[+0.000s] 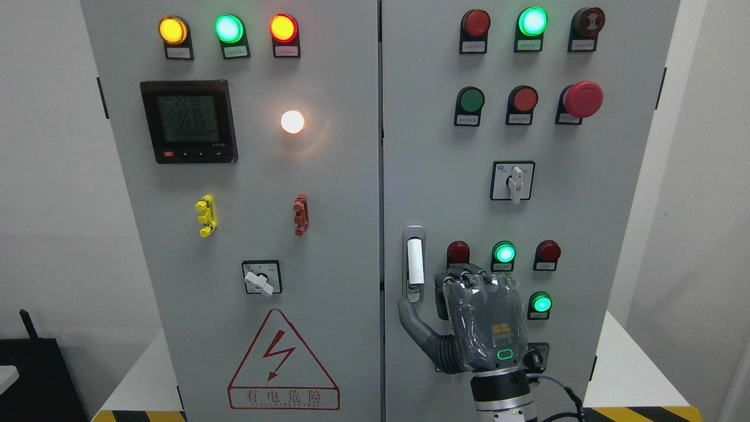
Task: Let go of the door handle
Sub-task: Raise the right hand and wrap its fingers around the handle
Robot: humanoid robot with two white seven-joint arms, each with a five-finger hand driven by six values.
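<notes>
Grey two-door electrical cabinet [328,176] fills the view, white wall behind, hazard-striped floor edge at the bottom.

Door handle [414,264] (white grip in a chrome recess) sits upright at the left edge of the right door, below mid-height. Right hand [477,319] comes up from the bottom edge, right of centre, back of hand toward the camera. Fingers [469,274] are curled near the door face just beside the handle, holding nothing; thumb [413,319] juts out left, tip right under the recess. Looks like the grip is already let go & the hand is parked close, prob. so it can pull back straight. Left arm not visible.

Counts: left door has 3 lit lamps along the top edge, 1 white lamp, 1 digital meter [189,121], 1 rotary switch, 1 warning triangle [283,363]. Right door: 1 mushroom e-stop [583,98], more than 1 selector switch [513,181].
</notes>
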